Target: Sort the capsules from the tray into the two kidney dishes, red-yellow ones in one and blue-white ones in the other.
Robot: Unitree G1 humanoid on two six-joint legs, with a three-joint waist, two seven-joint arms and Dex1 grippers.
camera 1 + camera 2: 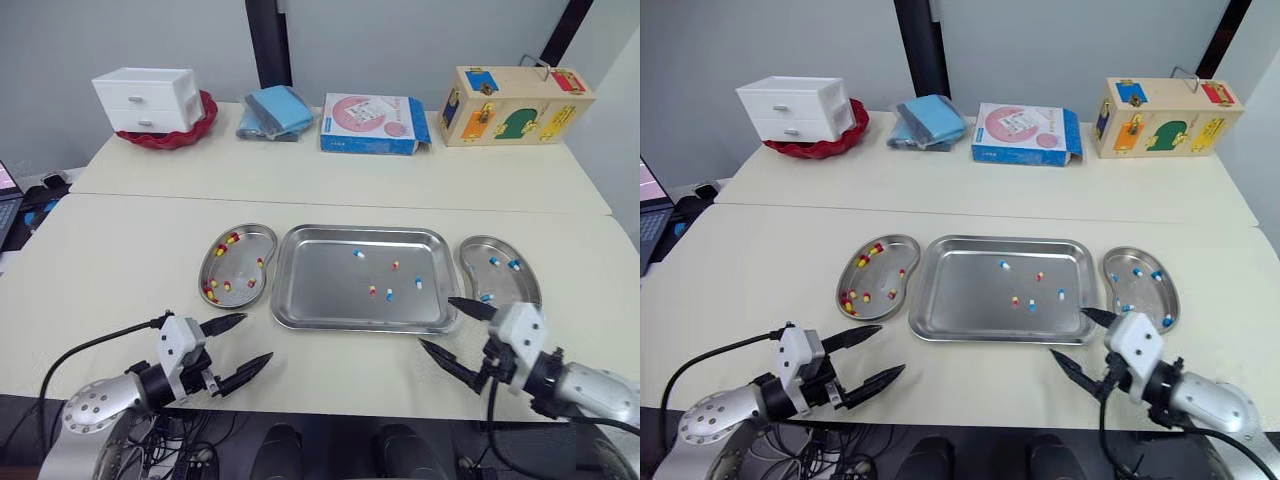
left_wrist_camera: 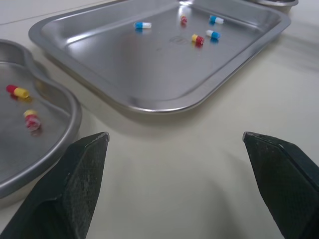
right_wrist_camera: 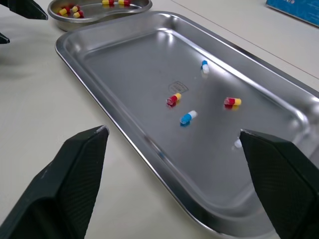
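A steel tray (image 1: 310, 290) lies mid-table holding several loose capsules, among them a blue-white one (image 1: 358, 253) and a red-yellow one (image 1: 372, 291). Touching its left side, a kidney dish (image 1: 240, 268) holds several red-yellow capsules (image 1: 231, 239). The kidney dish (image 1: 500, 280) on its right holds several blue-white capsules (image 1: 513, 265). My left gripper (image 1: 257, 337) is open and empty near the table's front edge, in front of the left dish. My right gripper (image 1: 435, 321) is open and empty at the tray's front right corner. In the right wrist view the tray's capsules (image 3: 187, 117) lie beyond the open gripper.
Along the back of the table stand a white drawer unit (image 1: 148, 100) on a red dish (image 1: 195, 133), folded blue cloths (image 1: 275, 112), a blue and pink box (image 1: 372, 123) and a wooden lock box (image 1: 515, 105). A laptop (image 1: 6, 185) sits off the left edge.
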